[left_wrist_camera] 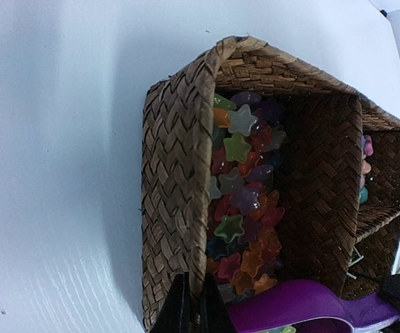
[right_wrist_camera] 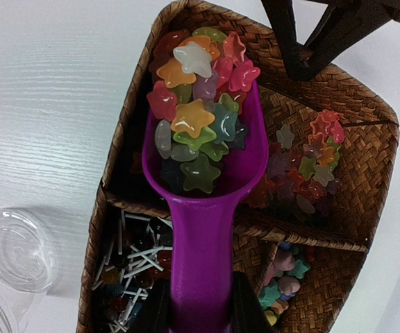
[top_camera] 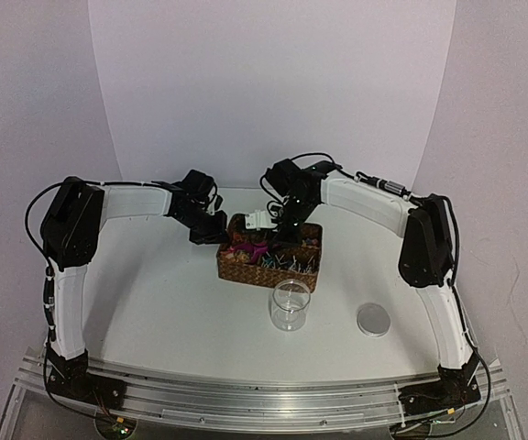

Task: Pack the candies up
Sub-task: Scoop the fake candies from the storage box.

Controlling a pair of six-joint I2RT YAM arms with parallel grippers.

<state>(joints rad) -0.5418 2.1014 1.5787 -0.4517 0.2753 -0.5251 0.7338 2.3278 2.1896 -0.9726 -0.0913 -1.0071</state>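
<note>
Many candies (right_wrist_camera: 196,104) were heaped in the scoop (right_wrist_camera: 203,222) clamped by the right claw (right_wrist_camera: 201,306), the jar (top_camera: 290,307) set just nearside of the basket (top_camera: 246,271) pinched by the left claw (left_wrist_camera: 194,312)

a white table (top_camera: 172,302) carries a woven basket (top_camera: 269,268), a clear glass jar (top_camera: 290,306) and a round lid (top_camera: 373,319).

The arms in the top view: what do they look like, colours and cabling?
Matching pair. The left arm and right arm have white tubular links, bulky black joint housings and black bases, with thin black cables looping alongside. The left gripper and right gripper are black with dark, narrow fingers.
</note>
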